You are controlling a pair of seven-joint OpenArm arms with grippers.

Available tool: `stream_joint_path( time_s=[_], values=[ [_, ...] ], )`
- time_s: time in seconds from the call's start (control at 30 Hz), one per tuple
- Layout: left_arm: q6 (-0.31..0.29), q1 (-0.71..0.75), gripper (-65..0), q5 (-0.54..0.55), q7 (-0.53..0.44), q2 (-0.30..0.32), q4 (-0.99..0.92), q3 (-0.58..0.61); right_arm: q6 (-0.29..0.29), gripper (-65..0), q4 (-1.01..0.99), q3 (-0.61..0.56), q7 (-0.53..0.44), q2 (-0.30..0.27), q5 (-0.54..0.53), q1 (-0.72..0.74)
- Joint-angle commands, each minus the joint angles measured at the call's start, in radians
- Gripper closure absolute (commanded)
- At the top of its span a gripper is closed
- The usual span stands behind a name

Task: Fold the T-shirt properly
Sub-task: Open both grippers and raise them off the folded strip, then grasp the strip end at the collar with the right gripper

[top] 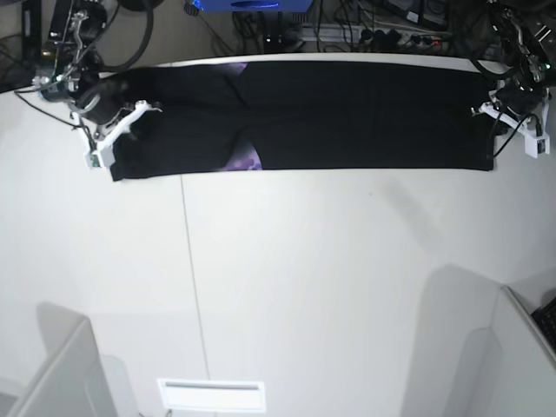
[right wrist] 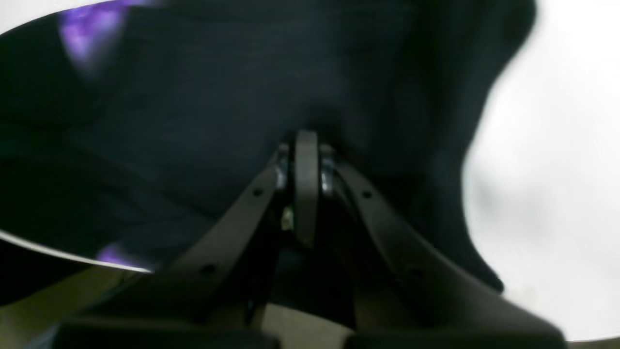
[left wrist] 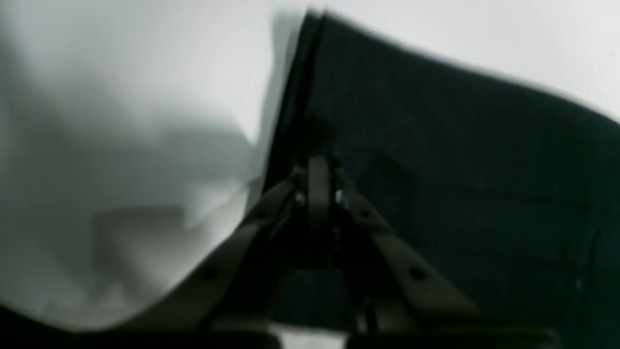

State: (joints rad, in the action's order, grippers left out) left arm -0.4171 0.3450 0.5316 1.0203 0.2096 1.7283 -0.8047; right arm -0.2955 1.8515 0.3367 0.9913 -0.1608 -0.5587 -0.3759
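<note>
The black T-shirt (top: 347,113) lies stretched in a long band across the far part of the white table (top: 304,278), with a bit of purple print (top: 246,161) showing at its near edge. At the band's end on the base view's right, my left gripper (top: 488,113) is shut. In the left wrist view its fingers (left wrist: 319,165) meet on the edge of the T-shirt (left wrist: 460,169). My right gripper (top: 130,123) is at the opposite end. Seen from the right wrist, its fingers (right wrist: 305,145) are pressed together on the T-shirt (right wrist: 193,121), with the purple print (right wrist: 87,29) beyond.
Cables and a blue box (top: 252,4) crowd the space behind the table's far edge. Grey panels stand at the near left (top: 52,373) and near right (top: 512,356) corners. A white slotted plate (top: 211,395) sits at the near edge.
</note>
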Motion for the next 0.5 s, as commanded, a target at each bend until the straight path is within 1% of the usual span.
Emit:
stream_joint_path(
  time_s=[0.0,0.07,0.13,0.17,0.3,0.37,0.47],
  values=[
    [0.001,-0.002,0.0,-0.044,-0.021,0.004,-0.003,0.012,-0.005,0.0,-0.009,0.002,-0.013,-0.004,0.009,0.016],
    [0.001,-0.019,0.0,-0.098,-0.021,0.001,-0.038,0.060,-0.005,0.0,-0.056,0.000,-0.013,-0.001,0.038,0.035],
    [0.001,-0.042,0.0,-0.140,-0.021,-0.002,-0.083,0.090,-0.006,0.0,-0.105,0.000,-0.013,0.014,0.055,0.058],
    [0.001,-0.051,0.0,-0.153,-0.021,-0.002,-0.106,0.097,-0.006,0.0,-0.126,0.000,-0.018,0.016,0.055,0.068],
    [0.001,-0.108,0.0,-0.192,-0.021,-0.002,-0.172,0.101,-0.005,0.0,-0.218,0.000,-0.088,0.010,0.062,0.113],
    [0.001,-0.143,0.0,-0.210,-0.021,0.000,-0.202,0.101,-0.005,0.0,-0.266,0.006,-0.099,0.008,0.062,0.147],
    [0.001,-0.191,0.0,-0.242,-0.021,0.001,-0.232,0.101,-0.005,0.0,-0.321,0.008,-0.102,-0.012,0.062,0.196]
  ],
)
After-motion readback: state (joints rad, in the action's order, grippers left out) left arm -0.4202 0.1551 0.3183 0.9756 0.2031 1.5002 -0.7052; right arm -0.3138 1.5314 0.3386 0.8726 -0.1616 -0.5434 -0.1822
